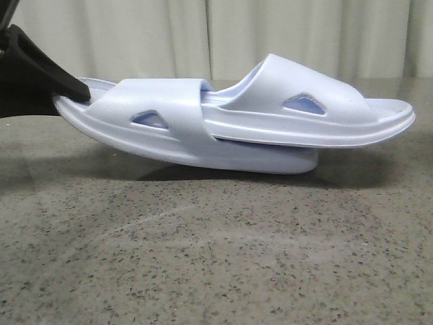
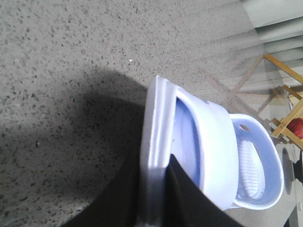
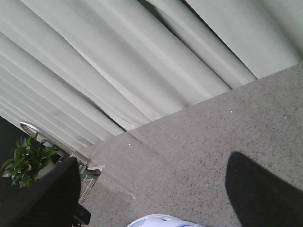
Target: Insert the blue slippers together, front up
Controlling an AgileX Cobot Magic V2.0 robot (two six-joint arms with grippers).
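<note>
The blue slippers (image 1: 237,122) are seen nested on the speckled counter (image 1: 216,257), one pushed through the other's strap. The left pincer (image 2: 158,194) is clamped on the outer slipper's toe rim. The right pincer (image 3: 156,198) is spread wide, nothing between its fingers, above a slipper edge. Curtains (image 1: 216,34) are hung behind; bare counter is seen in front.

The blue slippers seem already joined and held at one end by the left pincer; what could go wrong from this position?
1. The left pincer grips only the toe edge of the lower slipper, which is tilted and lifted at that end; it may slip out.
2. The upper slipper is only tucked under the lower one's strap, so it may slide out.
3. The right pincer is open and holds nothing, so that end is unsupported.
</note>
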